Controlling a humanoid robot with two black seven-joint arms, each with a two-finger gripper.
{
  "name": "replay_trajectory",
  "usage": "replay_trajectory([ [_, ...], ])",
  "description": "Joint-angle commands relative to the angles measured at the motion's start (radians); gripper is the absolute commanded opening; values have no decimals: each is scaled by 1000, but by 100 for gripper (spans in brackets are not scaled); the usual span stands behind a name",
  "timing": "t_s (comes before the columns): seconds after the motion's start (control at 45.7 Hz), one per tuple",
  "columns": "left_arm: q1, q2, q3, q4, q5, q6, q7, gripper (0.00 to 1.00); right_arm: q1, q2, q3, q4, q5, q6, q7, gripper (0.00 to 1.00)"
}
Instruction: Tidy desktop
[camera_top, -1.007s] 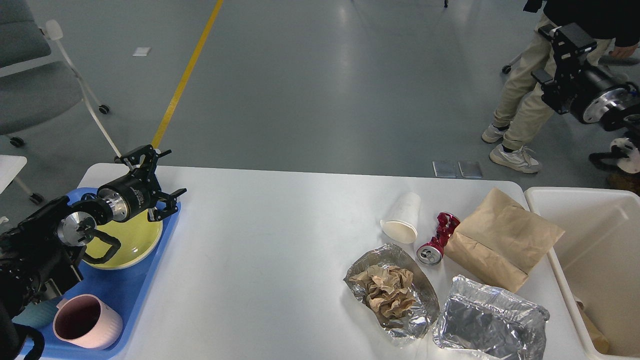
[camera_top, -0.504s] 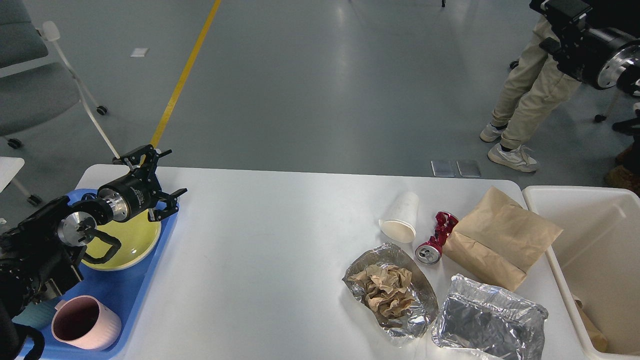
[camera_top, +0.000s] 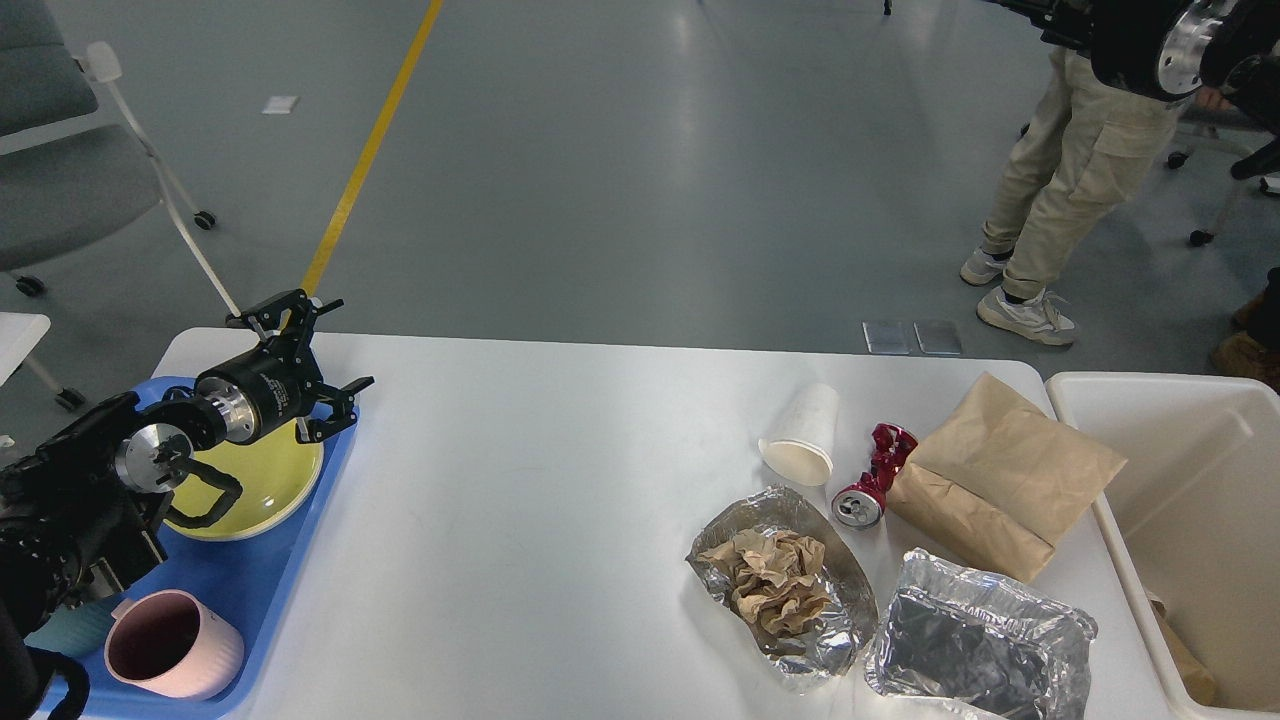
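Note:
The white desktop (camera_top: 520, 500) carries litter on its right half: a tipped white paper cup (camera_top: 805, 435), a crushed red can (camera_top: 873, 480), a brown paper bag (camera_top: 1005, 475), a foil sheet holding crumpled brown paper (camera_top: 780, 585) and an empty foil tray (camera_top: 985, 650). My left gripper (camera_top: 313, 353) hovers open and empty over the far edge of the blue tray (camera_top: 255, 590), above a yellow plate (camera_top: 255, 480). My right arm (camera_top: 1165, 35) is raised at the top right corner, off the table. Its gripper end is dark and cut by the frame edge.
A pink mug (camera_top: 170, 645) stands on the blue tray's near end. A cream-white bin (camera_top: 1190, 520) sits off the table's right edge with some brown paper inside. A person (camera_top: 1070, 190) stands behind on the right, and a grey chair (camera_top: 70, 150) is at the far left.
My right arm has risen from the right edge toward the top right corner. The person behind it stands in the same place. My left arm and the litter have not moved.

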Motion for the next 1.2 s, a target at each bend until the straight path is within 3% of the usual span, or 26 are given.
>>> replay_trajectory([
  [0.0, 0, 0, 0, 0, 0, 0, 0, 96, 39, 50, -86, 24, 0, -1, -1, 100],
  [0.285, 0, 0, 0, 0, 0, 0, 0, 96, 104, 83, -149, 96, -15, 18, 6, 100],
  [0.591, 0, 0, 0, 0, 0, 2, 0, 96, 183, 158, -428, 147, -12, 252, 7, 100],
  [0.919, 0, 0, 0, 0, 0, 0, 0, 96, 180, 159, -491, 187, -15, 474, 7, 100],
  [1.182, 0, 0, 0, 0, 0, 2, 0, 96, 202, 172, -571, 224, -17, 483, 6, 100],
])
